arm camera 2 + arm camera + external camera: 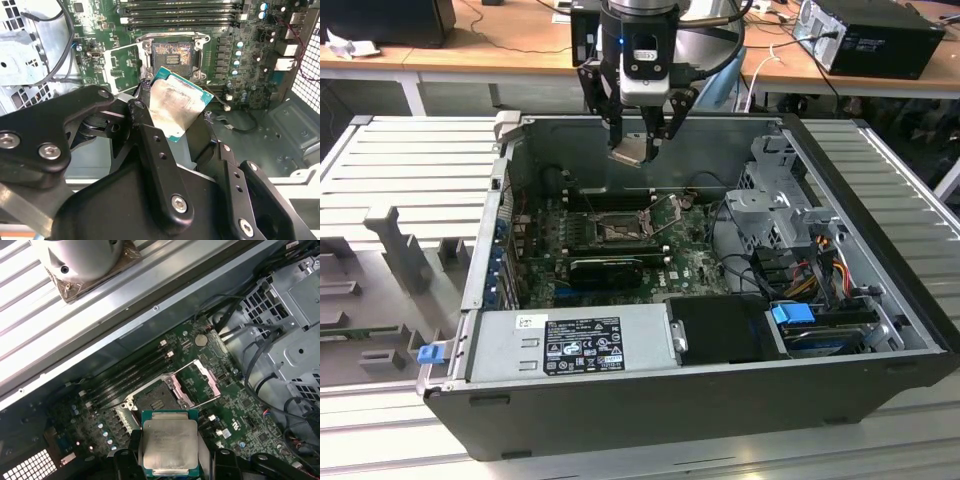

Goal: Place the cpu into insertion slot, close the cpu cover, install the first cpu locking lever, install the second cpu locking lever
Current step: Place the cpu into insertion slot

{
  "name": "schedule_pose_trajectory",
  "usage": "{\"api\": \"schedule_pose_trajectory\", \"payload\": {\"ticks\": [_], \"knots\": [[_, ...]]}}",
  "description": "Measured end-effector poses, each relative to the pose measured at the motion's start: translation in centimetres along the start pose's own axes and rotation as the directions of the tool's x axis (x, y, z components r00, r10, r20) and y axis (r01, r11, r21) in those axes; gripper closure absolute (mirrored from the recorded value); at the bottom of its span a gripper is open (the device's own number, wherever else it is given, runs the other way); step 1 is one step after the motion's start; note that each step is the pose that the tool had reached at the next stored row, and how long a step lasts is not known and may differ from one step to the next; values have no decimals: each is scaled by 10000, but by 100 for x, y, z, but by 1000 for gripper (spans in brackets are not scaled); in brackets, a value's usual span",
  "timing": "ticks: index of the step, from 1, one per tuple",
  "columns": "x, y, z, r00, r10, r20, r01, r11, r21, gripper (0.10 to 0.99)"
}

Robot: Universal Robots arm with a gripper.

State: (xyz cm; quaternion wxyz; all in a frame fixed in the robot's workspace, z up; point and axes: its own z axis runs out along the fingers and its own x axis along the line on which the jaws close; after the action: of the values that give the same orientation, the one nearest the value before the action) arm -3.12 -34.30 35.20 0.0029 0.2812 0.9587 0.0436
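Note:
My gripper (638, 140) hangs above the open computer case, shut on the cpu (631, 151), a small silver-faced square chip with a green edge. In both wrist views the cpu (175, 105) (170, 445) sits between the black fingers (150, 137), tilted and well above the green motherboard. Below it lies the insertion slot (172, 55) (152, 400) (620, 232), a black-framed socket with its dark pin grid bare. The cpu cover (213, 382) (107, 70), a thin metal frame with a large window, is swung open beside the slot.
Long black memory slots (180, 12) run beside the socket. A power supply (575, 345) fills the case's near side and a metal drive cage (780, 200) with cables stands at the exterior view's right. The case walls (720, 135) ring the board.

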Motion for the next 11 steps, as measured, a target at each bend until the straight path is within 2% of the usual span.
{"api": "schedule_pose_trajectory", "payload": {"ticks": [3,8,11], "knots": [[0,0,1,9999,143,12,-143,9999,-3,557],[0,0,5,9969,782,66,-782,9969,-17,557],[-3,-7,10,9958,907,76,-907,9959,-22,557]]}}
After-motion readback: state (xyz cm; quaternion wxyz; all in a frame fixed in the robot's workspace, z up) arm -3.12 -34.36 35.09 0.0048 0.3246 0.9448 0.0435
